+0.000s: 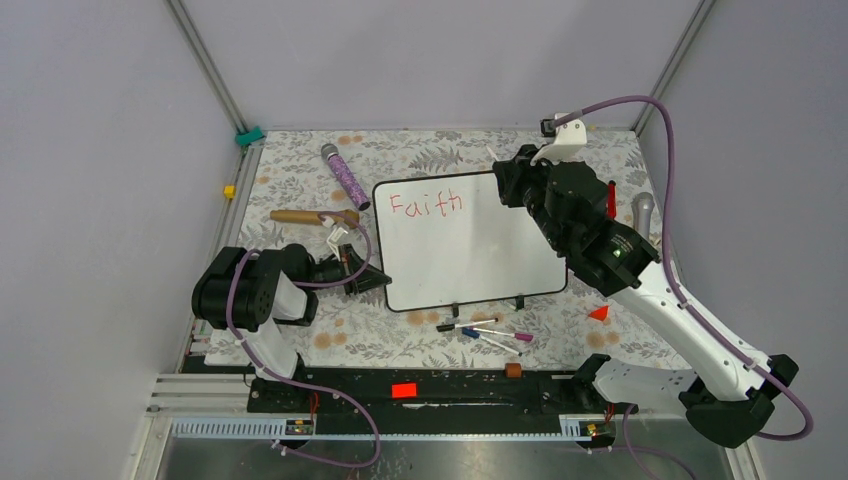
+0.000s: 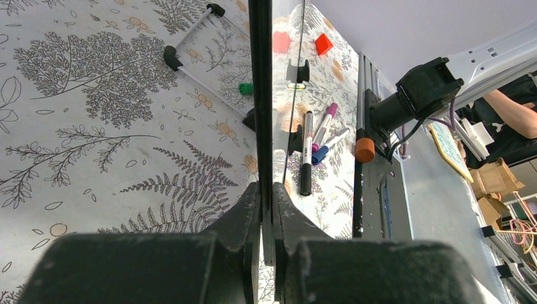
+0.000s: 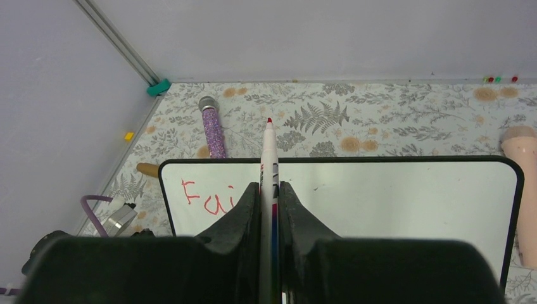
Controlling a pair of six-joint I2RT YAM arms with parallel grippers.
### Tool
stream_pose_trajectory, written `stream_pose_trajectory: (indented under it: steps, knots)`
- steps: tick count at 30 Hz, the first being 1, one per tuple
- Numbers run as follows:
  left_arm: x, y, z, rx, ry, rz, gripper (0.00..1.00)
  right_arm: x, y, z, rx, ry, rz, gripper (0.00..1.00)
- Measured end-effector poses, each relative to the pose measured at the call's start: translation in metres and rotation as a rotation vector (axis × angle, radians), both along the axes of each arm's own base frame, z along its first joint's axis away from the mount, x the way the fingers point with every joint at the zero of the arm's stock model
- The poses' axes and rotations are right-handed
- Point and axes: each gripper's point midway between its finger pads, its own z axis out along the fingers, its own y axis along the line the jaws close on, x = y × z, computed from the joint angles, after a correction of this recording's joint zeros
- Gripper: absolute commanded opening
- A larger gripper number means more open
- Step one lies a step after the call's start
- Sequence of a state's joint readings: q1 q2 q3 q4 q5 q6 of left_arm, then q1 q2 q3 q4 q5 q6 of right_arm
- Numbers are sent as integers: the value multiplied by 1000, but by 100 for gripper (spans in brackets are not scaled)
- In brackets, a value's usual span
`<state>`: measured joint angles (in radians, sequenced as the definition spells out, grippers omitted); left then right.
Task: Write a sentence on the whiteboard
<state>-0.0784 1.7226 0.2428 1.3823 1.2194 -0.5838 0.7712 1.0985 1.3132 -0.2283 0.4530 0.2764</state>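
With the left gripper (image 2: 266,193) pinching the whiteboard (image 1: 470,250) steady, the right gripper (image 3: 269,190), pinching the marker (image 3: 268,145), should extend the sentence (image 1: 425,204) with light pressure.

Your left arm (image 1: 262,292) was folded low over its base, with the wrist turned to the right. The left fingers (image 2: 244,212) were pinched flat on the board's (image 1: 470,250) left edge near the lower corner, and in the wrist view the thin black frame ran straight up between them. Your right arm (image 1: 690,320) stretched from its base up and leftward in a long slant, its wrist bent over the board's upper right corner. The right fingers (image 3: 244,212) were closed on a marker (image 3: 268,149), its red tip sticking out well past the fingertips.
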Motion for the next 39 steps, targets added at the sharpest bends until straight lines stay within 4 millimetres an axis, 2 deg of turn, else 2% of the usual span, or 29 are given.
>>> stream_pose_trajectory:
  steps: [16, 31, 35, 39]
  knots:
    - [2, 1, 3, -5, 1, -3, 0, -17, -8, -42, 35, 173, -27, 0]
    - [2, -2, 4, -7, 0, -17, 0, -22, -6, -65, 6, 252, -19, 0]
    - [0, -5, 3, -6, -1, -30, 0, -23, -6, -84, -2, 285, -26, 0]
    - [1, -9, 2, -7, 7, -40, 0, -15, 3, -96, -22, 308, -26, 0]
